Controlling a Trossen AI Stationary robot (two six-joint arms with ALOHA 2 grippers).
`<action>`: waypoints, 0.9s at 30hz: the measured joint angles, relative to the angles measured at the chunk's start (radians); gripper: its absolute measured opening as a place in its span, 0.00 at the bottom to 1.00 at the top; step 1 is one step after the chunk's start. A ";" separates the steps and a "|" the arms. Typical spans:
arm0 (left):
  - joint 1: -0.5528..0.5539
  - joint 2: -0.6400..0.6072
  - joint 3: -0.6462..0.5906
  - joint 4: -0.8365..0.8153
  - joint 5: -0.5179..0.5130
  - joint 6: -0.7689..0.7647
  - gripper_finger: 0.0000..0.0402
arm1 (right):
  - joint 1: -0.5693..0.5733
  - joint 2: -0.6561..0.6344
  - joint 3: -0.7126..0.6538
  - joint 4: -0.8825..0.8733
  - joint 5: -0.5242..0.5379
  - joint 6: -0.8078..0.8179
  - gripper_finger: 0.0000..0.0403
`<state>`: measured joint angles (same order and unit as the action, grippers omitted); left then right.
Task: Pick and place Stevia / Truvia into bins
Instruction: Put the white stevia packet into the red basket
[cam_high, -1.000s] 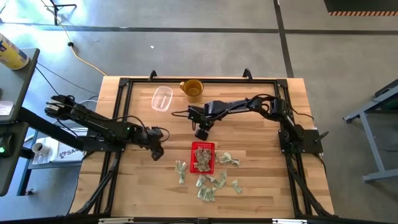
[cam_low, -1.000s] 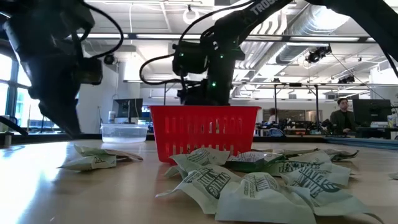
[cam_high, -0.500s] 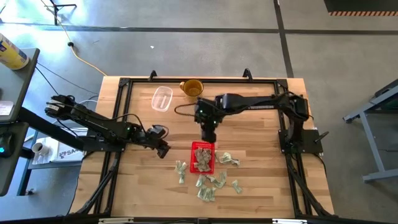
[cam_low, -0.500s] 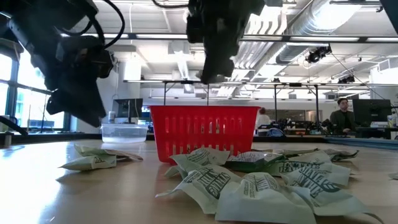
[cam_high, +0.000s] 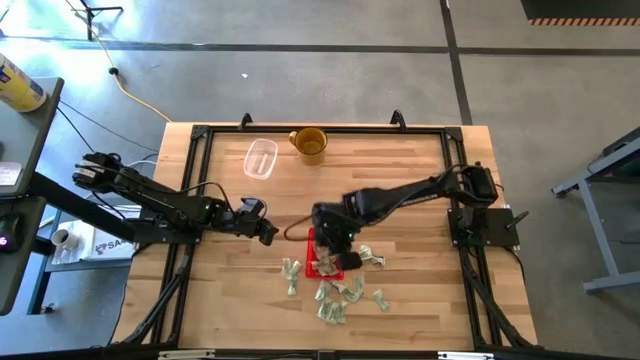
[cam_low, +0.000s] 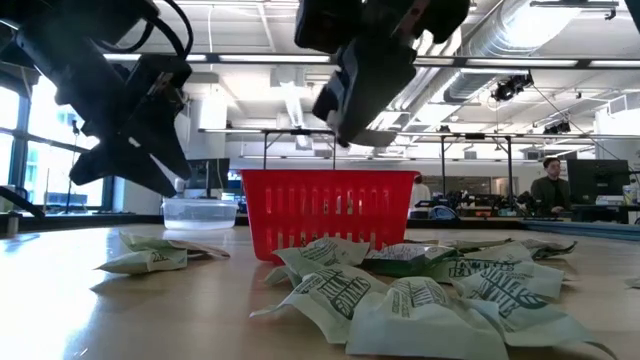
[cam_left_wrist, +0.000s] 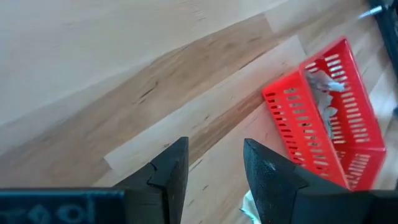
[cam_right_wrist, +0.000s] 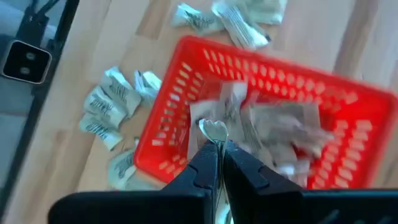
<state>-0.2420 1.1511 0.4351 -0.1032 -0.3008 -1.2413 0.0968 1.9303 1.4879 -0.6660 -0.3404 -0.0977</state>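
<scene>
The right tool (cam_right_wrist: 217, 138) has swung over the red bin (cam_right_wrist: 186, 81), pinching a packet (cam_right_wrist: 214, 129); left tool (cam_left_wrist: 214, 163) open, empty.

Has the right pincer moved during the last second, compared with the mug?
Yes. The right pincer has moved away from the mug, toward the near table edge, and now hangs over the red bin.

Red slotted bin (cam_right_wrist: 261, 134) sits right under the right jaws, upright, with a heap of crumpled pale green-and-white Stevia packets (cam_right_wrist: 273, 127) inside. More packets (cam_high: 345, 292) lie scattered beside it, past the jaws.
</scene>
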 joint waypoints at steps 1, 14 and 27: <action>0.000 0.000 0.002 -0.001 0.000 -0.016 0.46 | 0.010 0.003 0.000 0.018 0.021 -0.011 0.04; 0.000 0.063 0.085 -0.003 0.113 -0.024 0.46 | 0.038 0.004 0.001 0.114 0.241 0.072 0.39; -0.147 0.329 0.240 -0.045 0.260 -0.083 0.46 | 0.060 -0.158 0.001 -0.360 0.613 0.203 0.60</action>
<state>-0.3888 1.4799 0.6755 -0.1485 -0.0406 -1.3240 0.1567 1.7723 1.4891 -1.0255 0.2726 0.1052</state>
